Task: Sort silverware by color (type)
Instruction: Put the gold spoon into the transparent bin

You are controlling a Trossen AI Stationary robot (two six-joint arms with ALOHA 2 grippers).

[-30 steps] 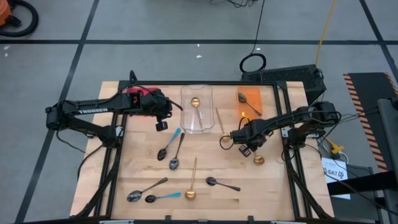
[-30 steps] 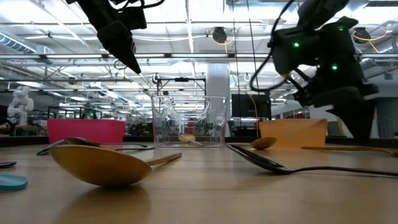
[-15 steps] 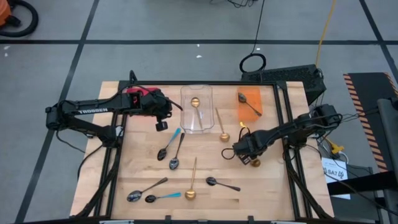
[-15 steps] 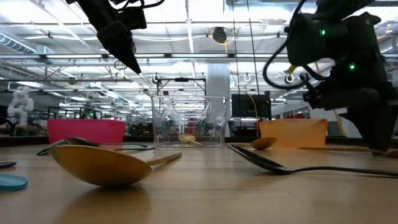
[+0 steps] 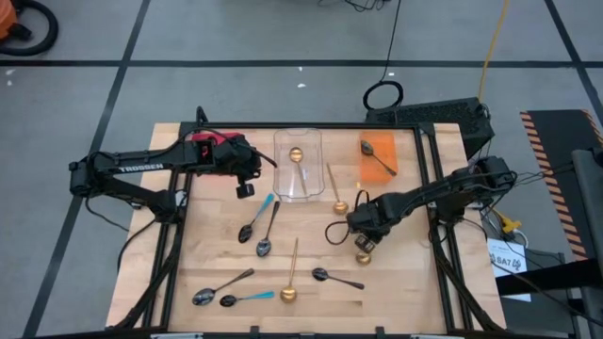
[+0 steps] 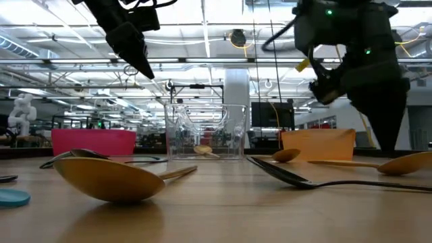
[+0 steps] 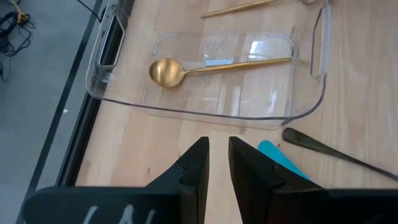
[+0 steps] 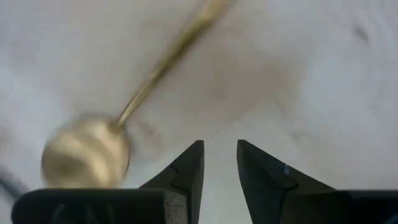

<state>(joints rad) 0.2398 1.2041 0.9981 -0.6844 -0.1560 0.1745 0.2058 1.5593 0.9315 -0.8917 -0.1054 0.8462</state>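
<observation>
My right gripper (image 5: pixel 362 235) (image 8: pixel 219 145) points down over the right middle of the table, open by a narrow gap with nothing between the fingers. A gold spoon (image 8: pixel 84 158) lies on the wood just beside it, its bowl (image 5: pixel 363 256) on the near side. My left gripper (image 5: pixel 245 187) (image 7: pixel 217 147) waits raised near the clear tray (image 5: pixel 283 179), also open by a narrow gap. One gold spoon (image 7: pixel 168 71) lies in that tray. A dark spoon (image 5: pixel 380 159) lies in the orange tray (image 5: pixel 367 169). Other spoons lie loose on the table. My right gripper stands right beside the gold spoon's handle (image 8: pixel 155 78). I cannot tell whether a finger touches it. The spoon lies flat on the table, and nothing is between the fingers.
Loose on the wood are another gold spoon (image 5: pixel 335 190), a blue-handled one (image 5: pixel 257 217), a dark one (image 5: pixel 268 234), a gold one (image 5: pixel 292 273), a dark one (image 5: pixel 335 279), and two at the near left (image 5: pixel 226 287). A pink bin (image 6: pixel 91 142) stands at the far left.
My right gripper has moved toward the table's left and near edges and rolled about its own axis. The gold spoon beside it has slid the same way along the table. Its bowl now shows at the right of the low view.
</observation>
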